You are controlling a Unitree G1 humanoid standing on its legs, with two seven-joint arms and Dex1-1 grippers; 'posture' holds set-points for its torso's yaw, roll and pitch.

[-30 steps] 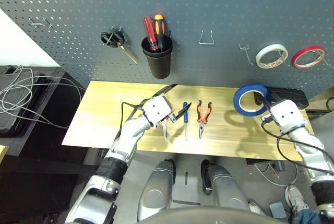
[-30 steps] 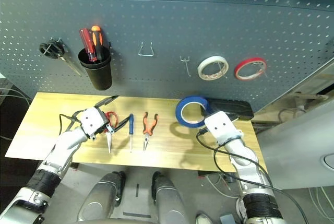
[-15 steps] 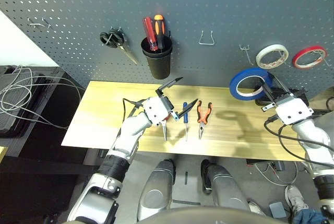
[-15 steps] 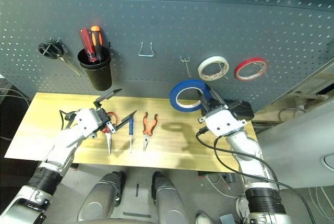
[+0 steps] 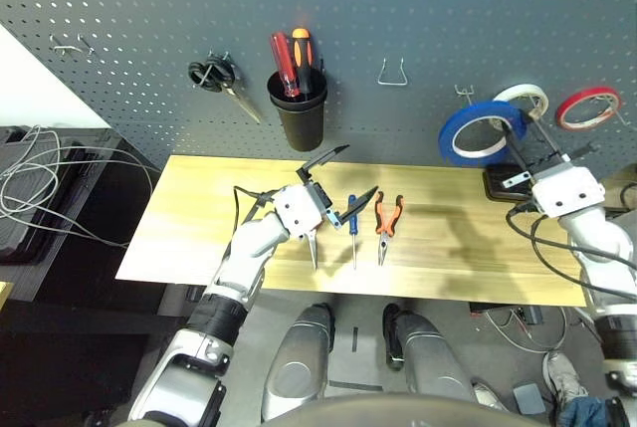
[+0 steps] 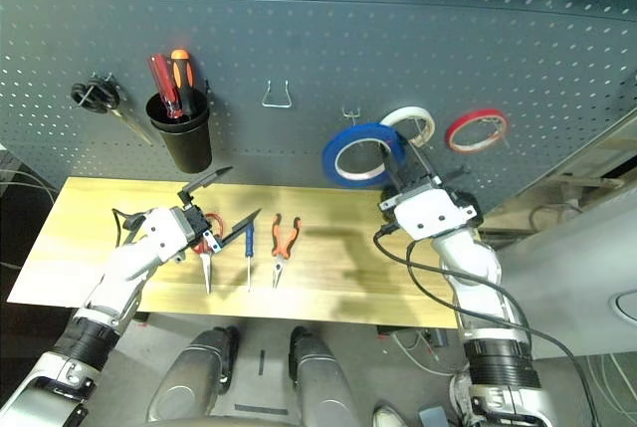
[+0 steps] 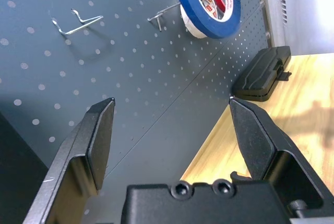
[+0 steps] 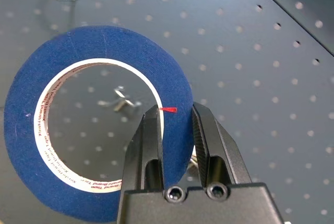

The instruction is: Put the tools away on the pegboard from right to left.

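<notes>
- Left eye view: at right of frame, our right hand (image 5: 530,155) clamps the blue tape ring (image 5: 480,133) upright against the pegboard (image 5: 398,9), beside the white roll (image 5: 525,99).
- Lower centre, our left hand (image 5: 341,176) gapes wide above the tabletop (image 5: 189,218), near the scissors (image 6: 206,238), small screwdriver (image 5: 352,228) and pliers (image 5: 386,224).

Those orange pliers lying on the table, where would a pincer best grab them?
Probably across the closed steel nose of the pliers, coming from straight above. They lie flat with the nose toward the robot; the handles splay apart, and the blue screwdriver lies close alongside.
</notes>
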